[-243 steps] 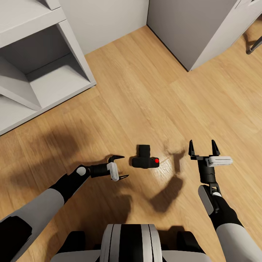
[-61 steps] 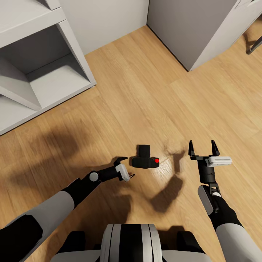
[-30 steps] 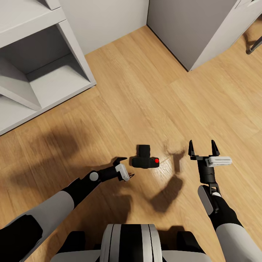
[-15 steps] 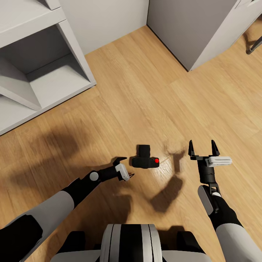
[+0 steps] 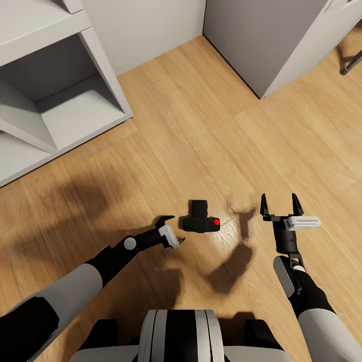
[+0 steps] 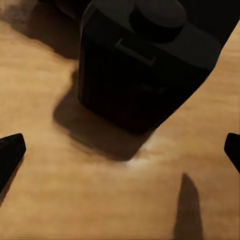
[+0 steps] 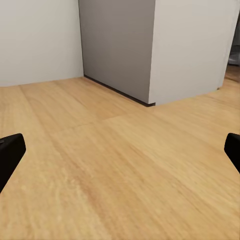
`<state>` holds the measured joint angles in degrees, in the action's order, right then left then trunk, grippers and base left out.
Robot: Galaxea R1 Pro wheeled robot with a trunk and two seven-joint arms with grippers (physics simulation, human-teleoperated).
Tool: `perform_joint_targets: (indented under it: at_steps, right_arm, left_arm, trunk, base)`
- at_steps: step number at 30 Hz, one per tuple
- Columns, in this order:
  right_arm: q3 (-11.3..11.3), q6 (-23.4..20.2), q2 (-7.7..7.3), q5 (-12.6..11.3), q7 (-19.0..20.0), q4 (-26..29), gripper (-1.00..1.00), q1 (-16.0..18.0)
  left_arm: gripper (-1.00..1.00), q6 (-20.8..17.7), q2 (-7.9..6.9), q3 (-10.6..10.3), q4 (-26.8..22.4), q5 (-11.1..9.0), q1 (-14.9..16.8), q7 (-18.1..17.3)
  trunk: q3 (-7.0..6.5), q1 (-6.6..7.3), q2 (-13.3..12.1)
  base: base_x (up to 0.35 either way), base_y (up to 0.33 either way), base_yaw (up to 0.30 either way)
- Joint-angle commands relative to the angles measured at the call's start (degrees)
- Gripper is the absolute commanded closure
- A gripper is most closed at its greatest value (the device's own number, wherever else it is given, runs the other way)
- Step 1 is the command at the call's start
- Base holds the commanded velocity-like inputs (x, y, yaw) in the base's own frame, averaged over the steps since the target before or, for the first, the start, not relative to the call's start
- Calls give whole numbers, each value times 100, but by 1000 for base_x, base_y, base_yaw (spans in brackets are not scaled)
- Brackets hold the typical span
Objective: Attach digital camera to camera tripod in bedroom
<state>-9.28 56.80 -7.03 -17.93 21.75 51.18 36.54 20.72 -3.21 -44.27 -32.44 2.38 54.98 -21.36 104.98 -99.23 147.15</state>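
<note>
Digital camera, a small black boxy body with a short lens barrel and a round red button on top [image 5: 201, 219], lies on the light wood plank floor [image 5: 211, 130] in the head view, roughly midway between the two arms. The left gripper [image 5: 172, 233], black with a white block at its wrist, sits low just beside the camera's near-left corner, its fingers spread and empty, not touching the body. The right gripper [image 5: 278, 203] hangs well apart on the other side, fingers parted and pointing away from the robot, holding nothing. A white open shelving unit [image 5: 60, 100] stands to the left and a grey cabinet block [image 5: 261, 45] at the far right.

In the left wrist view the camera [image 6: 145, 65] looms large and close, with a dark fingertip [image 6: 10, 155] at each edge of the picture, so the jaws stand wide with bare floor between them and the body just ahead.

In the right wrist view the grey cabinet block [image 7: 120, 45] and open floor [image 7: 120, 170] lie ahead.

The risk from here is a glancing approach: the left gripper is lined up with a corner, not a flat face, so closing may likely push or spin the camera across the smooth floor. A finger landing on the lens barrel could also give a loose, tilted hold.
</note>
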Motion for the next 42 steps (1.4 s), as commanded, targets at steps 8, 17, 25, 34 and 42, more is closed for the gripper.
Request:
perform_joint_targets:
  at_steps: [8,17,25,34,42]
  right_arm:
    - [-4,7,0,-53,58,-3,-100,2]
    - [-4,7,-2,-53,58,-3,-100,2]
    - [-4,7,0,-53,58,-3,-100,2]
    - [-4,7,0,-53,58,-3,-100,2]
    - [-4,7,-1,-53,58,-3,-100,2]
  left_arm:
    - [-100,28,-4,-20,0,27,4,193]
    - [-100,29,-12,-27,1,27,4,229]
    - [-100,29,-5,-29,1,29,4,235]
    - [-100,29,-7,-33,1,34,4,230]
    - [-100,38,-4,-37,1,34,4,229]
  trunk:
    - [2,1,1]
    - [2,1,1]
    - [2,1,1]
    - [2,1,1]
    - [2,1,1]
  base:
    - [0,0,0]
    - [0,0,0]
    - [0,0,0]
    - [0,0,0]
    - [0,0,0]
